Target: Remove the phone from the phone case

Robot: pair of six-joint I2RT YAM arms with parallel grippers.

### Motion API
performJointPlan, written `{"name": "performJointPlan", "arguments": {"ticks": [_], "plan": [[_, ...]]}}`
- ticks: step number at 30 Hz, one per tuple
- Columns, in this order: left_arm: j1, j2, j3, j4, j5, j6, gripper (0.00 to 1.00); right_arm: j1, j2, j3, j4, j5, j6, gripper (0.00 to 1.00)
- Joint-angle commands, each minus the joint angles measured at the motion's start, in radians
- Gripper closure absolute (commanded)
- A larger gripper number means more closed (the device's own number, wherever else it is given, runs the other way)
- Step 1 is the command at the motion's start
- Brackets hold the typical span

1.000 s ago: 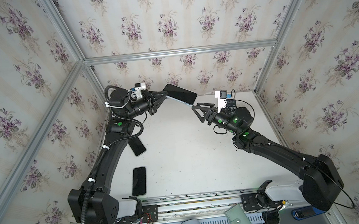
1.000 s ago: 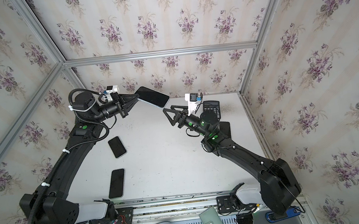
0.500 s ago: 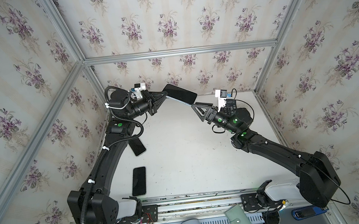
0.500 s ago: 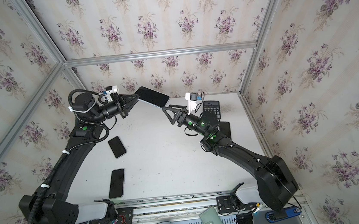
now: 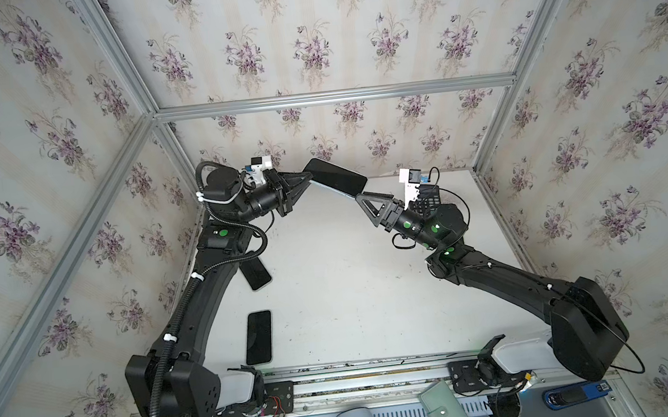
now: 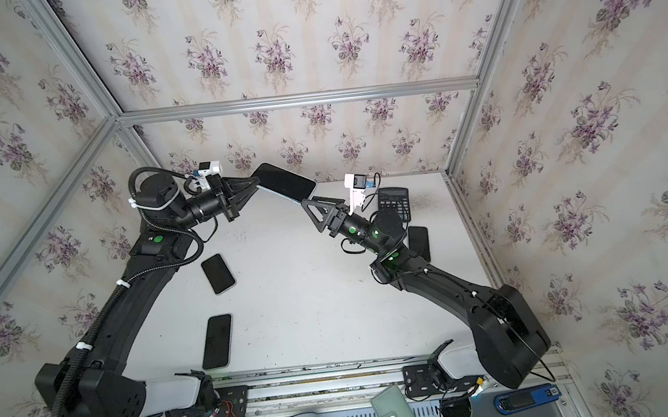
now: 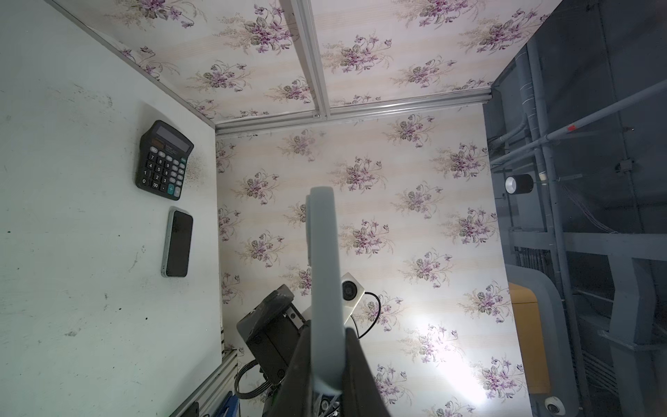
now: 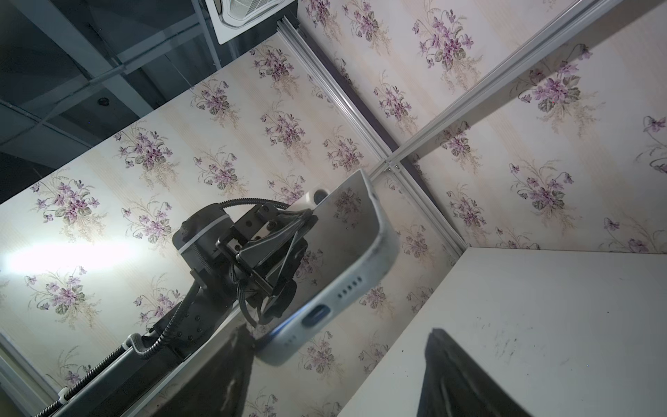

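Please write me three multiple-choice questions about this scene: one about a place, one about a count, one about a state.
1. Where is the calculator? A) far right corner of the table B) by the front rail C) in a gripper
2. How many phones lie on the table? A) one B) three C) five
3. The left gripper is: A) open, empty B) shut on the cased phone C) resting on the table
1 A, it sits back right; 2 B, two left, one near the calculator; 3 B, it clamps that phone.
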Motion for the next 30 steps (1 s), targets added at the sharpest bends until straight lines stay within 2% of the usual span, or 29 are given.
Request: {"name": "performJointPlan", "arguments": {"ticks": [1, 15, 21, 24, 27, 30], "plan": [[-0.002, -0.011, 0.001, 0.064, 0.024, -0.015, 1.0, -0.001, 0.005, 0.009, 0.037, 0.01, 0.004, 0.23], [-0.018, -0.004, 0.026, 0.08, 0.013, -0.059, 1.0, 0.0, 0.038, 0.009, -0.065, 0.013, -0.051, 0.29], [-0.027, 0.003, 0.05, 0.097, 0.021, -0.082, 1.0, -0.003, 0.044, 0.009, -0.152, 0.068, -0.107, 0.3], [-0.024, 0.002, 0.043, 0.084, 0.013, -0.078, 1.0, -0.006, 0.039, -0.013, -0.044, 0.064, -0.092, 0.24], [-0.024, 0.009, 0.041, 0.084, 0.006, -0.079, 1.0, -0.003, 0.02, -0.042, 0.041, 0.009, -0.065, 0.18], [-0.024, 0.021, 0.047, 0.083, -0.003, -0.085, 1.0, 0.012, 0.009, -0.057, 0.113, -0.032, -0.031, 0.17]]}}
